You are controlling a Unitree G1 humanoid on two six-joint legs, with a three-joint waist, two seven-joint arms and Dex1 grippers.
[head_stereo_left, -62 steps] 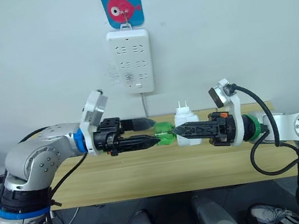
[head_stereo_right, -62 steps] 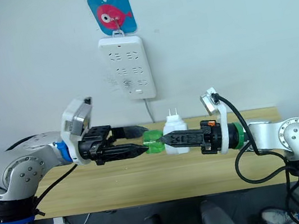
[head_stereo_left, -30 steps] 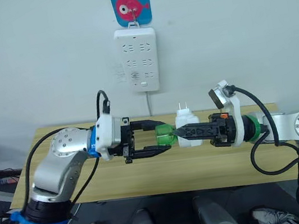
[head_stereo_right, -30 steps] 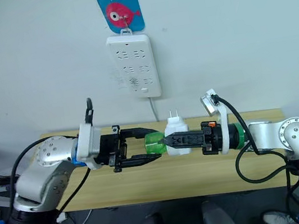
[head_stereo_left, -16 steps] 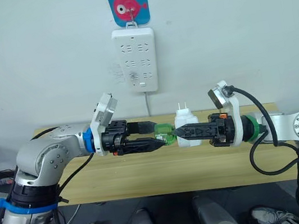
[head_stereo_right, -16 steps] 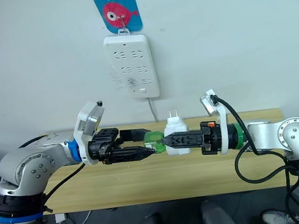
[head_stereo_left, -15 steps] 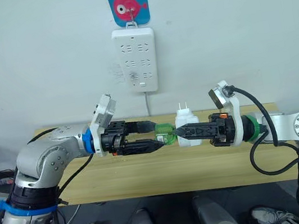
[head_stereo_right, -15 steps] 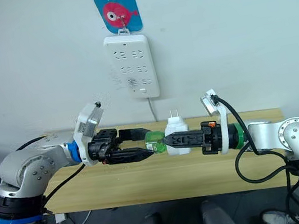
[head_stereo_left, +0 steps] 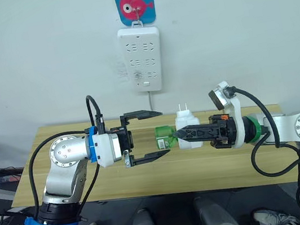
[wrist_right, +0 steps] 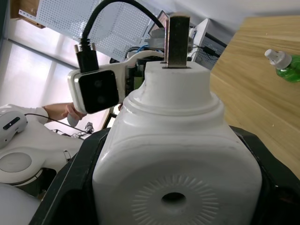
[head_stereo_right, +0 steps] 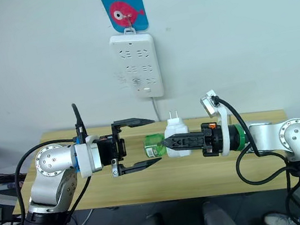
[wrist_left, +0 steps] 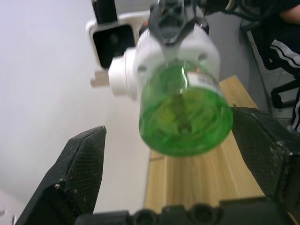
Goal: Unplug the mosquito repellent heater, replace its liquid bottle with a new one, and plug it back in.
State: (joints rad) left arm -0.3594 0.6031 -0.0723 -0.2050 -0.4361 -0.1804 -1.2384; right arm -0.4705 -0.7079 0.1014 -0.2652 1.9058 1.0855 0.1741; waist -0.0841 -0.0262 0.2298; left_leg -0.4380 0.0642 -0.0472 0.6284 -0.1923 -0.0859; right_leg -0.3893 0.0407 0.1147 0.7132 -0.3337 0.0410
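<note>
Right gripper [head_stereo_left: 180,134], arm extended level across the wooden tabletop [head_stereo_left: 204,168], clamps the small rounded white plastic heater [head_stereo_left: 188,132], prongs up. A translucent green bottle [head_stereo_left: 164,136] projects sideways from the heater. Left gripper [head_stereo_left: 159,134], forearm horizontal, is spread wide, fingers above and below the bottle without contact.

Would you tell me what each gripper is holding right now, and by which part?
The right gripper clamps the white heater by its body sides. The left gripper is open, holding nothing, its fingers either side of the green bottle.
</note>
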